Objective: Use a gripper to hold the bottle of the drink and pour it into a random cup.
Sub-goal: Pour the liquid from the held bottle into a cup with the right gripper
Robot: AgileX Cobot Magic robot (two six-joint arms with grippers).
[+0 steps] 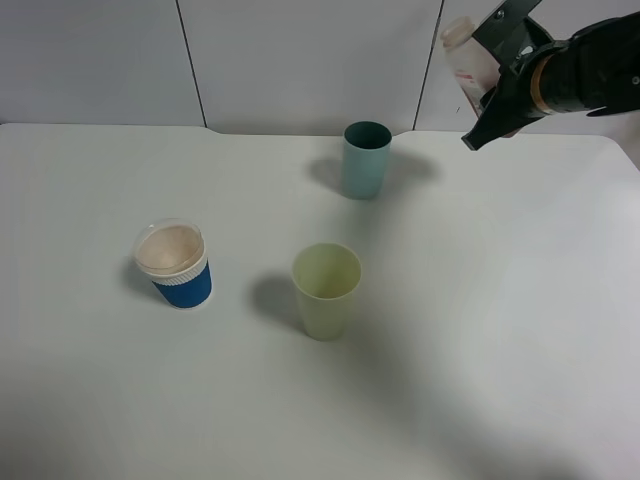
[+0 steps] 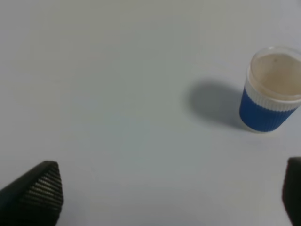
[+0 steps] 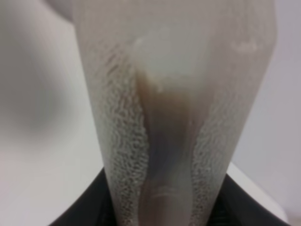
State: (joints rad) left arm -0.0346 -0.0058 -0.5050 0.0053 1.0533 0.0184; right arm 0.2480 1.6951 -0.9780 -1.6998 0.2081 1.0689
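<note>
Table [image 1: 520,330] white; three cups upright on it, well apart from one another. Left gripper [image 2: 168,190] shows in its wrist view only: two ribbed black fingertips [image 2: 41,187] spread wide, nothing between them, bare table below.

Nearest: pale yellow-green cup [image 1: 326,290], about table centre, open mouth up. At its 9 o'clock, blue ribbed cup [image 1: 176,266] with a white rim band; inside looks pale beige, contents cannot be told.

Farther: teal cup [image 1: 366,159], at 12 to 1 o'clock of the yellow-green cup, near the far edge. Interior dark, fill not visible.

Farthest: right gripper [image 1: 497,95], at 2 o'clock of the teal cup, raised off the table. Jaws clamped on the bottle [image 1: 461,52], which is tilted, neck leaning toward the 10 o'clock side. Bottle mouth is apart from the teal cup, not over it.

Right wrist view: bottle [image 3: 174,94] fills the frame, wall beaded with droplets; brown drink [image 3: 164,155] lies as a narrow band along it.
</note>
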